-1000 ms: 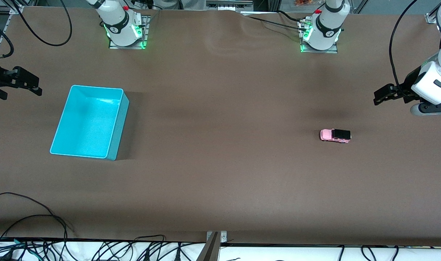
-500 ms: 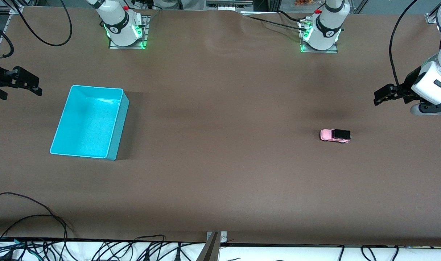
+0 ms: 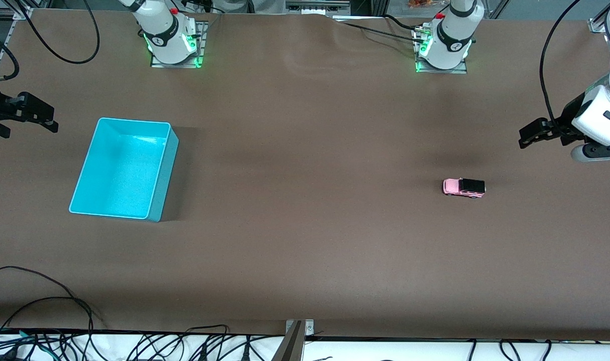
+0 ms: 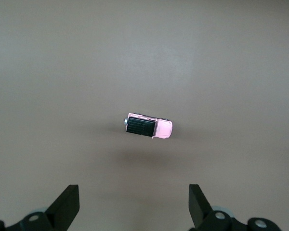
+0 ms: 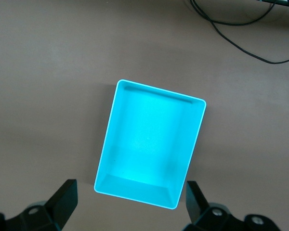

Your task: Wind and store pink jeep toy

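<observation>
Two grippers are in view, both raised above the table and both empty.

1. Left gripper: positioned over the left arm's end of the table, at about 2 o'clock from the pink jeep toy as the front view lies. Its fingers stand spread wide with nothing between them; the left wrist view shows the two fingertips well apart, with the toy visible on the table past them.

2. Right gripper: positioned over the right arm's end of the table, at about 10 o'clock from the turquoise bin in the front view. Its fingers are likewise spread wide and hold nothing; the right wrist view shows the bin framed between the fingertips.

3. Pink jeep toy: resting upright on its wheels on the bare table surface, toward the left arm's end, well apart from the bin. Its black roof faces up. No gripper touches it.

4. Turquoise bin: standing on the table toward the right arm's end, open side up, with no contents visible.
</observation>
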### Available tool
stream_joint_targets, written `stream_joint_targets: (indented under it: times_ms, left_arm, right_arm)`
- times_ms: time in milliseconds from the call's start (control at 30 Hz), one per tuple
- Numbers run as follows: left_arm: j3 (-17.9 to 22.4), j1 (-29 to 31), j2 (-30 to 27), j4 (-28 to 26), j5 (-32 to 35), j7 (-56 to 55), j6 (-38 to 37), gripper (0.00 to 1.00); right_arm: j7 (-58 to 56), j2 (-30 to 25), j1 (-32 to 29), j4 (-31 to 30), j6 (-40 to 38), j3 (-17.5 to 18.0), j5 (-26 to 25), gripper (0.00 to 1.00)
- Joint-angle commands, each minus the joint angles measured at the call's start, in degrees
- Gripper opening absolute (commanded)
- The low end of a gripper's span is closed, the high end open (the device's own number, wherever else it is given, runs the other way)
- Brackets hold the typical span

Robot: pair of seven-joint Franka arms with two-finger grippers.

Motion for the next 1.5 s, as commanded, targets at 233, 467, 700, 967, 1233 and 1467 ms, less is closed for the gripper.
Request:
stream_joint_targets:
  times_ms: [233,467,700,967,1233,1467]
  left_arm:
    - [-0.09,-0.52,6.41,4.10,0.83,-20.40,-0.24,1.00]
    - [-0.09,-0.61,11.60,4.10,0.83,-34.03,0.28,1.00]
    - [-0.09,-0.52,15.64,2.60,-0.05,-51.17,3.36,1.00]
    - [-0.09,0.54,16.70,-3.36,-1.72,-66.28,10.64,1.00]
    - [0.00,1.32,16.70,-13.03,-1.72,-77.45,23.56,1.00]
    - [0.00,1.68,16.88,-20.06,-1.72,-80.63,33.23,1.00]
  right_arm:
    - [0.20,0.27,-0.16,0.87,-0.25,0.02,0.79,1.00]
    - [0.20,0.27,-0.16,0.87,-0.25,0.02,0.79,1.00]
    - [0.20,0.27,-0.16,0.87,-0.25,0.02,0.79,1.00]
    - [0.20,0.27,-0.16,0.87,-0.25,0.02,0.79,1.00]
    - [0.20,0.27,-0.16,0.87,-0.25,0.02,0.79,1.00]
    - [0.20,0.27,-0.16,0.87,-0.25,0.01,0.79,1.00]
